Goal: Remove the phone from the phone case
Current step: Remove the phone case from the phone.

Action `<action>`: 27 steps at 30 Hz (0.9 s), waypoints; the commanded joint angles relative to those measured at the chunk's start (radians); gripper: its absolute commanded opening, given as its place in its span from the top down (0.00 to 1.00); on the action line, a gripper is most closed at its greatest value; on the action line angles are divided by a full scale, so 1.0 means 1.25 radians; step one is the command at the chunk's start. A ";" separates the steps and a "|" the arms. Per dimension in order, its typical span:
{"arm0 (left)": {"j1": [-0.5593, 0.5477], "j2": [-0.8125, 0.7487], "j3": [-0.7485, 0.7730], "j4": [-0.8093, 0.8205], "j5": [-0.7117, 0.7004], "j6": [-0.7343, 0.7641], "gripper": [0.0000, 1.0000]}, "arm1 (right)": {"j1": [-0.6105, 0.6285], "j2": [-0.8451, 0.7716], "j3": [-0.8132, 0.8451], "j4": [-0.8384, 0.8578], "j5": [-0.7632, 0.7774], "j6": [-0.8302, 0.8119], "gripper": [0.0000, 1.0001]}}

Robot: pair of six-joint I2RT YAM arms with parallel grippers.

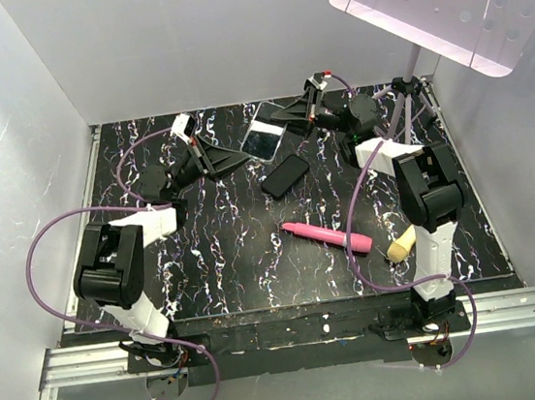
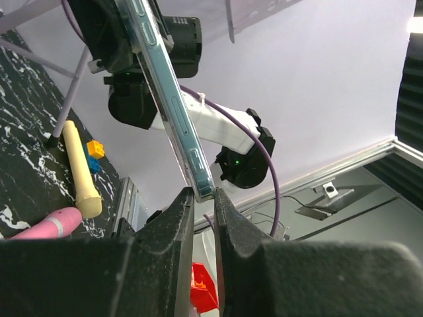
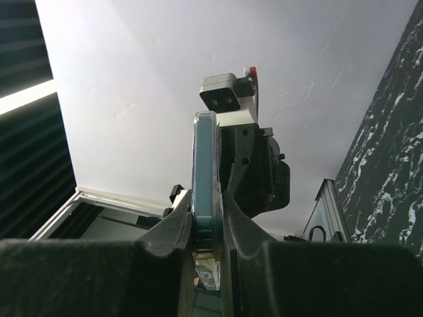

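The left gripper [image 2: 203, 198] has its two fingers [image 2: 173, 228] pinched tight on one corner of the phone case [image 2: 205, 187]. The right gripper [image 3: 206, 221] has its fingers [image 3: 173, 228] squeezed on the opposite end, across the thin side. The phone [image 2: 177, 109] sits inside the case. Its blue-green edge shows through the clear shell. I cannot tell if a gripper holds only the case or squeezes the phone too.

The two arms hold the phone up in the air between them, roughly flat. It is above the table [image 1: 236, 262], near the far edge and a bit right of the middle. Only the fingers touch it.

Just under it, closer to the middle of the table, a plain black phone [image 1: 285, 175] lies flat. A pink pen [image 1: 328, 236] lies nearer the front edge. A yellow stick [image 1: 402, 244] lies near the front right corner. A tripod [image 1: 410, 104] stands at the far right corner.

Here is what could go wrong. Both grips are small, right at the ends. If the arms pull or twist, a corner could slip out, and the phone could drop onto the table or onto the plain black phone. If both grippers squeeze phone and case together, pulling will not get them apart. If the case pops off fast, the phone could fly loose, because nothing is under it to catch it.
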 commanded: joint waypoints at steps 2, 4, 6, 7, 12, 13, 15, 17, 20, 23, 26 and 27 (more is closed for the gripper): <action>-0.042 -0.054 -0.001 0.144 0.009 0.001 1.00 | 0.072 0.002 0.119 0.266 0.101 0.328 0.99; -0.048 -0.053 0.011 0.145 0.012 -0.009 1.00 | 0.084 0.018 0.140 0.273 0.121 0.336 0.99; -0.051 -0.059 0.017 0.144 0.005 -0.006 1.00 | 0.099 0.036 0.161 0.274 0.134 0.349 0.99; -0.051 -0.060 0.024 0.144 0.005 -0.008 1.00 | 0.106 0.043 0.166 0.276 0.142 0.357 0.99; -0.053 -0.063 0.033 0.145 -0.017 0.008 1.00 | 0.132 0.053 0.145 0.304 0.196 0.401 0.99; -0.051 -0.059 0.033 0.145 -0.022 0.012 1.00 | 0.136 0.050 0.138 0.303 0.201 0.409 0.99; -0.053 -0.054 0.029 0.145 -0.027 0.030 1.00 | 0.141 0.045 0.115 0.310 0.221 0.430 0.99; -0.051 -0.045 0.026 0.145 -0.020 0.059 1.00 | 0.142 0.036 0.093 0.310 0.232 0.441 0.99; -0.045 -0.021 0.028 0.145 0.005 0.072 1.00 | 0.142 0.019 0.063 0.311 0.234 0.449 0.99; -0.029 0.000 0.027 0.144 0.016 0.059 1.00 | 0.140 0.000 0.042 0.310 0.220 0.431 0.99; -0.024 -0.010 0.037 0.112 0.060 0.070 1.00 | 0.135 -0.010 0.010 0.310 0.212 0.403 0.99; -0.026 -0.023 0.030 0.091 0.072 0.081 0.96 | 0.133 -0.009 0.003 0.309 0.210 0.395 0.99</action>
